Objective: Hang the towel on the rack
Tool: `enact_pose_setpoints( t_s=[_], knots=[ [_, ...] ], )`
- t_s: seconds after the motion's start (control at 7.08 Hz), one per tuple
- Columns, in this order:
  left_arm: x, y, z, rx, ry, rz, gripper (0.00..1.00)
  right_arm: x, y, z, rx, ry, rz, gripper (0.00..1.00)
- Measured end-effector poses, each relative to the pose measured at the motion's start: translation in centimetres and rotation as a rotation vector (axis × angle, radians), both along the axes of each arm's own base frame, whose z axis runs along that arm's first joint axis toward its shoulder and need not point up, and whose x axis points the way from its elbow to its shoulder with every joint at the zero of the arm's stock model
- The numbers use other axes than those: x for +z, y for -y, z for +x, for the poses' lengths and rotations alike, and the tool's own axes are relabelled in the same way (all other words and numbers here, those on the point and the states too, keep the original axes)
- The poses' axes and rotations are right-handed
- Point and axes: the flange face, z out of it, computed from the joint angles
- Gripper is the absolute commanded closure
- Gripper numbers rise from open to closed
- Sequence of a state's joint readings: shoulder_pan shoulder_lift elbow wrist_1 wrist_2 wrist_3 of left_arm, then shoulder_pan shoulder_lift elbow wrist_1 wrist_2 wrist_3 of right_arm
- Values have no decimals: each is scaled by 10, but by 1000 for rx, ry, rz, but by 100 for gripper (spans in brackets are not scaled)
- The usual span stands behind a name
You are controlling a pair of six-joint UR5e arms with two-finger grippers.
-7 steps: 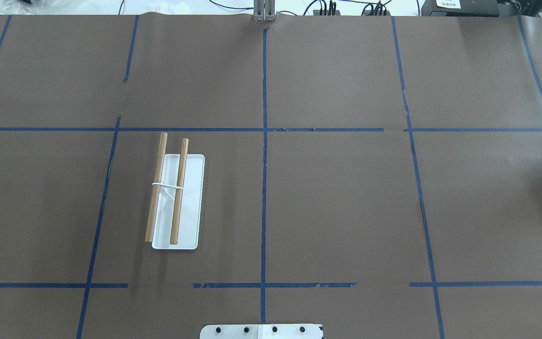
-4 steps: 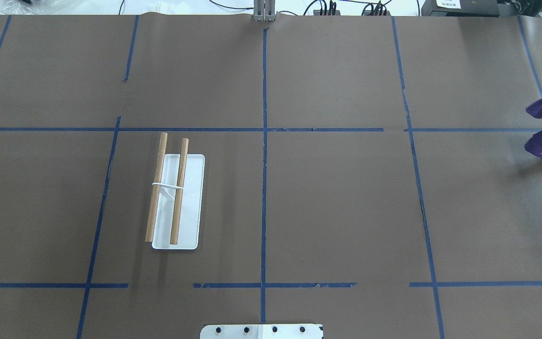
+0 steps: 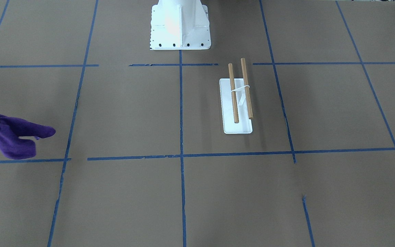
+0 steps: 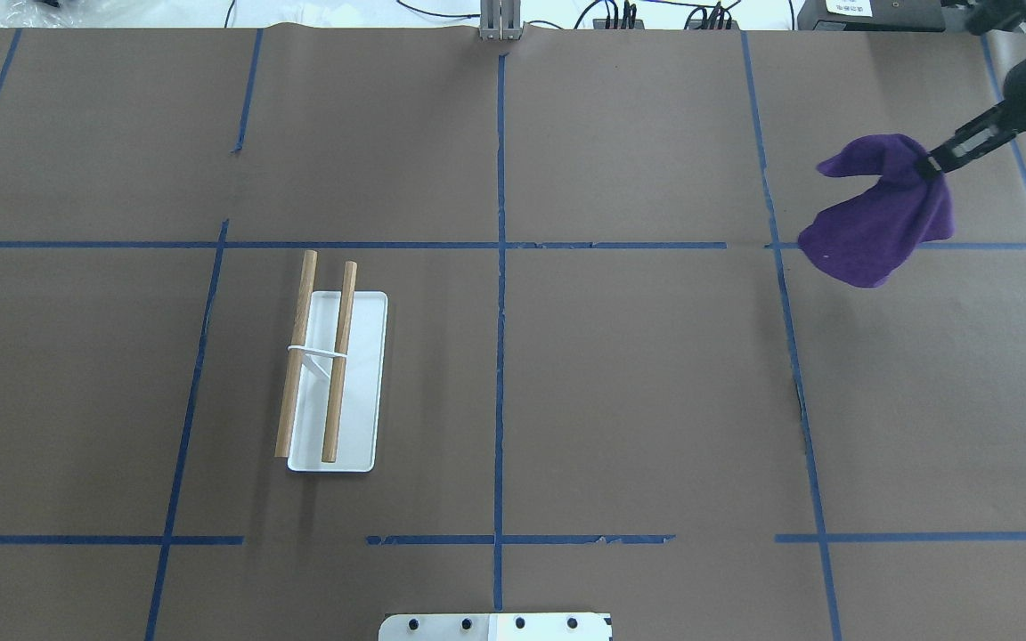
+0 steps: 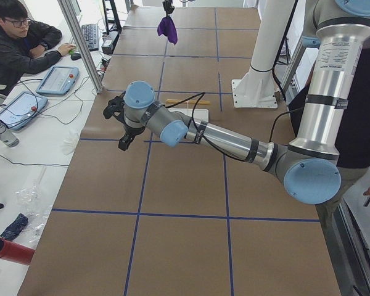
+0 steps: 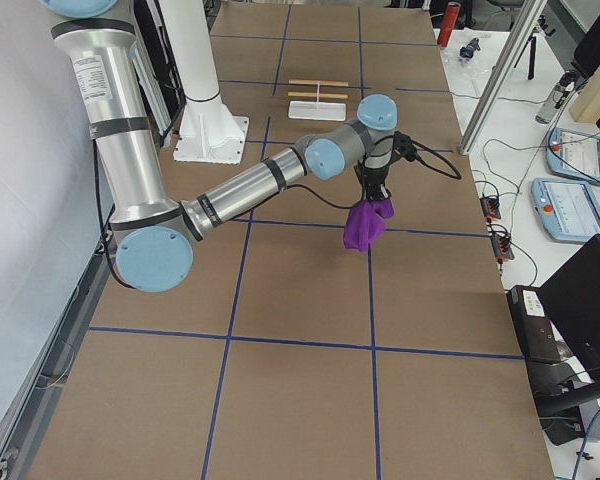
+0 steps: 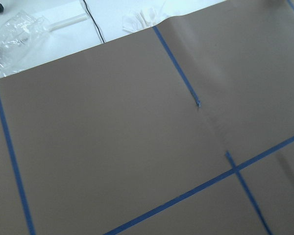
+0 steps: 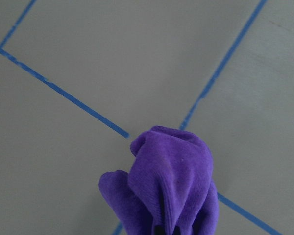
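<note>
The rack [image 4: 335, 374] stands left of the table's centre: a white base, a white upright and two brown wooden rods; it also shows in the front view [image 3: 238, 103] and far off in the right side view [image 6: 318, 100]. My right gripper [image 4: 932, 165] is shut on the purple towel [image 4: 878, 218] and holds it bunched and hanging above the table's far right part. The towel also shows in the front view [image 3: 12, 137], the right side view [image 6: 365, 225] and the right wrist view [image 8: 169, 191]. My left gripper [image 5: 122, 129] hovers past the table's left edge; it is open.
Brown paper with a blue tape grid [image 4: 500, 245] covers the table. The white robot pedestal [image 3: 179, 24] stands at the robot's side. An operator [image 5: 18, 43] sits at a desk with tablets beyond the far edge. Cables lie along that edge.
The purple towel has come in from the right edge, held by my right gripper, and moved left and toward the far side. The rack has not moved.
</note>
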State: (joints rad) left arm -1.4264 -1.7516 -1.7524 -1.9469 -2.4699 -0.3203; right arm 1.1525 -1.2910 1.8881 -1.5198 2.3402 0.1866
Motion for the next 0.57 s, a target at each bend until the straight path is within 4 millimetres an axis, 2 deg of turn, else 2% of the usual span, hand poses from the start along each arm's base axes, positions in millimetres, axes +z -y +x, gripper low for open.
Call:
enact_pose_setpoints(
  t_s=[0.28,0.42,0.57],
  knots=[
    [-81,7,66,-45,-143,-182,0,-73,-14,-74,6,54,-23,100],
    [-122,9,110,-50,-210,-292,0,-102,-25,-104,-2,65,9,100],
    [-159,6,157,-47,-265,-414,0,-127,-34,-124,-9,76,48,100]
  ],
)
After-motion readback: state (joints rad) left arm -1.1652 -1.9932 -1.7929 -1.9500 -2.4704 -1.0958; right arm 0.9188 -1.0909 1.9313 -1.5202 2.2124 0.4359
